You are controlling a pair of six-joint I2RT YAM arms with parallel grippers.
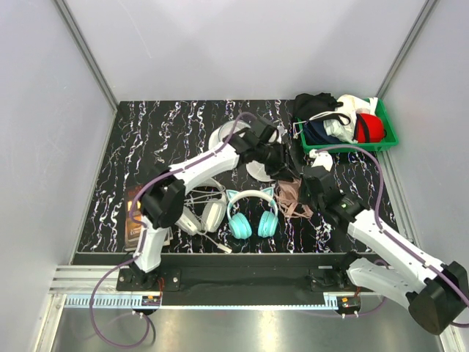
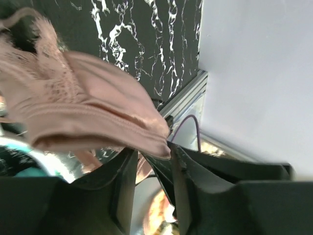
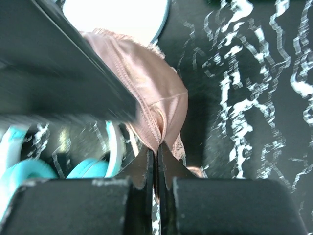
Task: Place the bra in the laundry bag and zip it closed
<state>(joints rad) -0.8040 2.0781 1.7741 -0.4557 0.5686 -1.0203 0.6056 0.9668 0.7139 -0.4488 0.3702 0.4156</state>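
The pale pink bra [image 1: 290, 196] hangs bunched above the black marbled table between the two grippers. My right gripper [image 3: 156, 146] is shut on a fold of the bra [image 3: 154, 93], its fingertips pinching the fabric. My left gripper [image 2: 152, 152] stands open, and the bra's [image 2: 88, 110] edge drapes over its fingertips. From above, the left gripper [image 1: 282, 167] is just up-left of the bra and the right gripper [image 1: 306, 185] just to its right. The white laundry bag [image 1: 220, 138] lies behind, partly hidden under the left arm, and its white surface [image 3: 117, 14] also shows in the right wrist view.
Turquoise cat-ear headphones [image 1: 253, 216] and white-grey headphones [image 1: 205, 214] lie to the left of the bra. A green tray [image 1: 388, 136] with black, white and red garments stands at the back right. A dark flat object [image 1: 135, 213] lies at the left edge.
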